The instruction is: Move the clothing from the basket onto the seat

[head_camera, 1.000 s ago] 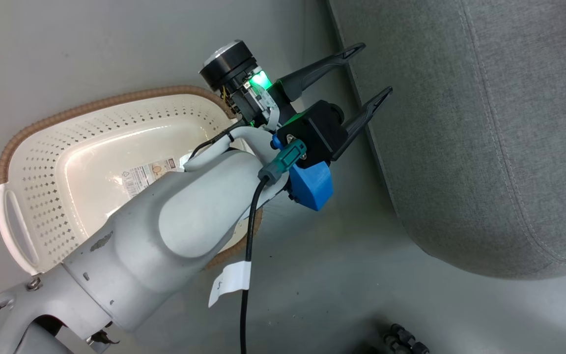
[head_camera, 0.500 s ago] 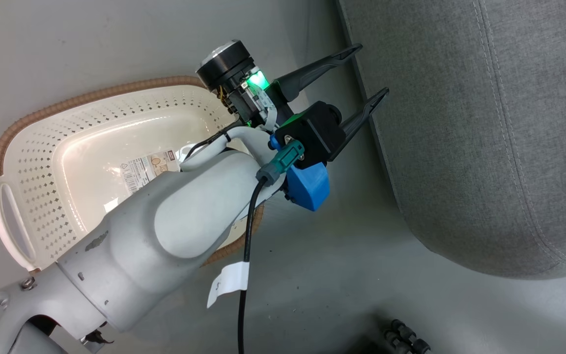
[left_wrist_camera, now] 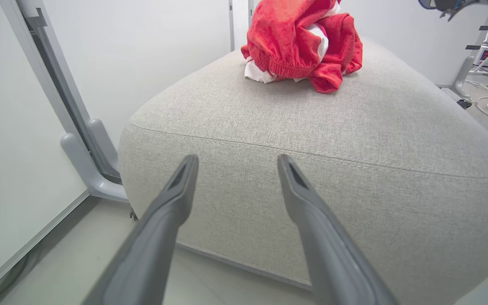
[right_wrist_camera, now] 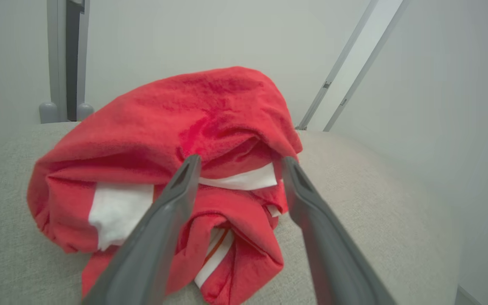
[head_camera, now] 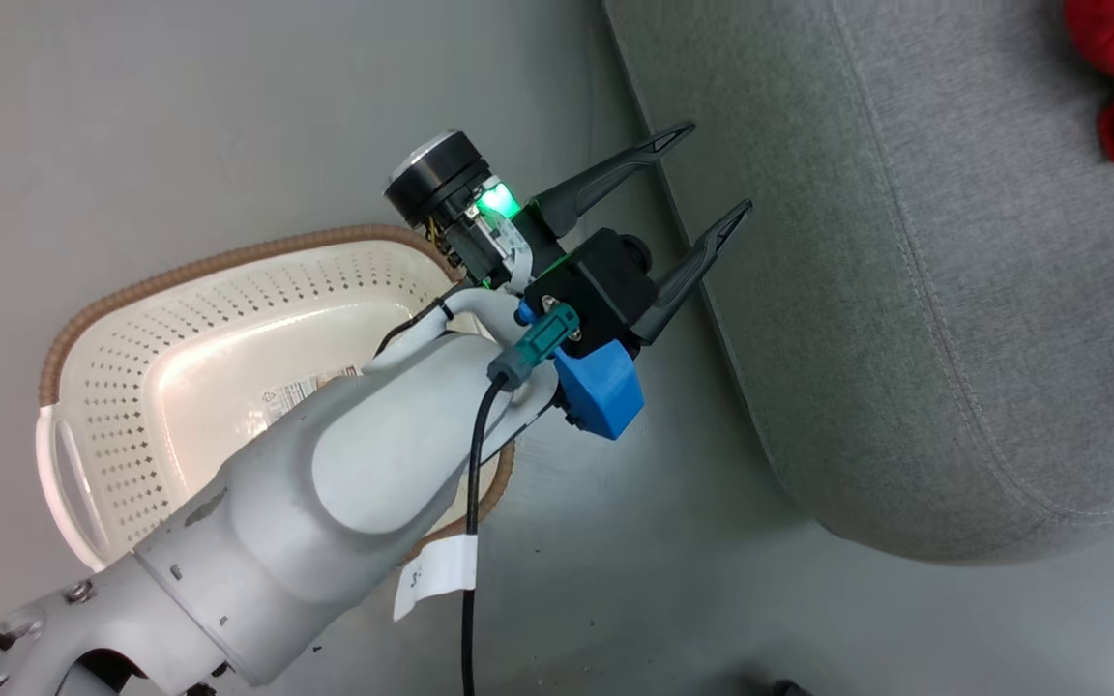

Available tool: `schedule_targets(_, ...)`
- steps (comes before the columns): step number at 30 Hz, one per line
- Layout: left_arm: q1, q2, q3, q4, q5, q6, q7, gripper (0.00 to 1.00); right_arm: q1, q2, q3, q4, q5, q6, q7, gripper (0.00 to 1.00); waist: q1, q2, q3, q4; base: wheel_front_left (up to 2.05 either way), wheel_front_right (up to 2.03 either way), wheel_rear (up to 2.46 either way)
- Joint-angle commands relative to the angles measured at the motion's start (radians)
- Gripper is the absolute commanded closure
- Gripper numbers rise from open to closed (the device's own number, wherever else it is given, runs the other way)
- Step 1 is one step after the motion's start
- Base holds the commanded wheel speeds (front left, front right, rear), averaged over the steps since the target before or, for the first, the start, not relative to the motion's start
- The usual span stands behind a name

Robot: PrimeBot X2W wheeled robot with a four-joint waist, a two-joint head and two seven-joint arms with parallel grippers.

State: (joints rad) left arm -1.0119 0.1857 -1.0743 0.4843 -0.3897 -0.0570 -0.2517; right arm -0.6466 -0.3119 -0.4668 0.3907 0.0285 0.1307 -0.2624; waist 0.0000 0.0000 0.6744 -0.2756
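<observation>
Red clothing (right_wrist_camera: 210, 110) with white trim lies bunched on top of the grey seat (right_wrist_camera: 375, 203). The right gripper (right_wrist_camera: 240, 161) stands wide open just in front of the heap, not closed on it. The left gripper (head_camera: 712, 169) is spread wide too, holding nothing, above the floor (head_camera: 615, 580) between the basket (head_camera: 180, 338) and the seat's edge.
</observation>
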Motion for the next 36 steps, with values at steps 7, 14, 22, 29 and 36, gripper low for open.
schedule_targets(7, 0.089, 0.021, 0.131, -0.045, -0.024, 0.055, -0.014, 0.0, 0.112, 0.027, 0.095, -0.121, 0.002, 0.0, -0.004, 0.0, 0.0, 0.0, -0.178, 0.028, 0.0, 0.0, 0.0)
schedule_targets(14, 0.191, 0.048, 0.299, -0.128, 0.002, 0.099, -0.015, 0.0, 0.152, 0.053, 0.223, -0.176, 0.004, 0.0, -0.004, 0.0, 0.0, 0.0, -0.272, 0.079, 0.0, 0.0, 0.0)
schedule_targets(22, 0.351, 0.038, 0.525, -0.177, 0.042, 0.103, -0.015, 0.0, 0.169, 0.081, 0.381, -0.181, 0.012, 0.0, -0.004, 0.0, 0.0, 0.0, -0.372, 0.168, 0.0, 0.0, 0.0)
schedule_targets(29, 0.528, 0.003, 0.716, -0.2, 0.102, 0.075, -0.015, 0.0, 0.226, 0.121, 0.449, -0.16, 0.029, 0.0, -0.004, 0.0, 0.0, 0.0, -0.474, 0.242, 0.0, 0.0, 0.0)
schedule_targets(36, 0.686, -0.032, 0.841, -0.217, 0.157, 0.04, -0.015, 0.0, 0.331, 0.154, 0.438, -0.136, 0.038, 0.0, -0.004, 0.0, 0.0, 0.0, -0.557, 0.283, 0.0, 0.0, 0.0)
